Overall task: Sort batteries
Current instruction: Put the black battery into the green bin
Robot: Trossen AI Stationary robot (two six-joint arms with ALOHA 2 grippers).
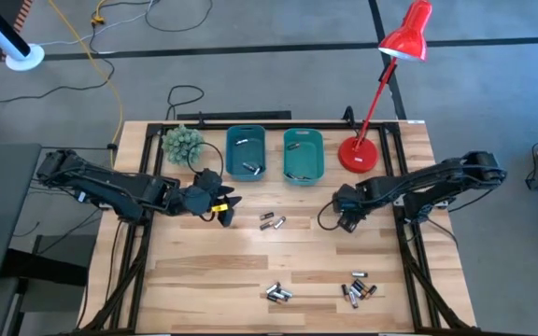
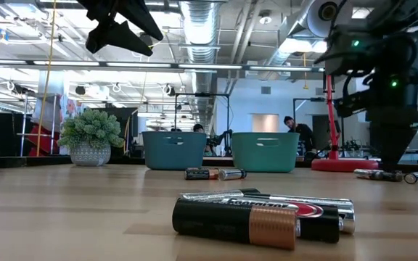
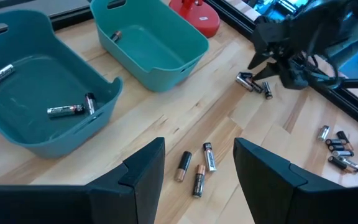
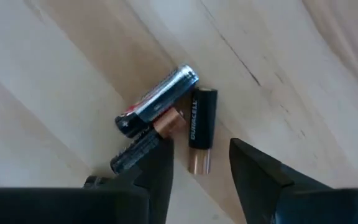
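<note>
Batteries lie in several small clusters on the wooden table. One cluster (image 1: 271, 222) is at the middle, seen between my left gripper's fingers as batteries (image 3: 195, 167). Two more sit near the front edge (image 1: 278, 294) (image 1: 358, 289). My left gripper (image 1: 220, 209) hovers open, high over the table near the dark teal bin (image 1: 247, 152). My right gripper (image 4: 197, 171) is open and low over at least four batteries: a silver one (image 4: 160, 99), two black-and-copper ones (image 4: 201, 127) (image 4: 143, 148) and a partly hidden dark one. Its fingers stand either side of a copper end. Both bins hold a few batteries (image 3: 67, 110) (image 3: 115, 36).
The lighter teal bin (image 1: 304, 154) stands beside the dark one at the far side. A red desk lamp (image 1: 362, 154) stands right of the bins, close to my right arm. A small potted plant (image 1: 183, 142) sits left of the bins. Bare wood lies between the battery clusters.
</note>
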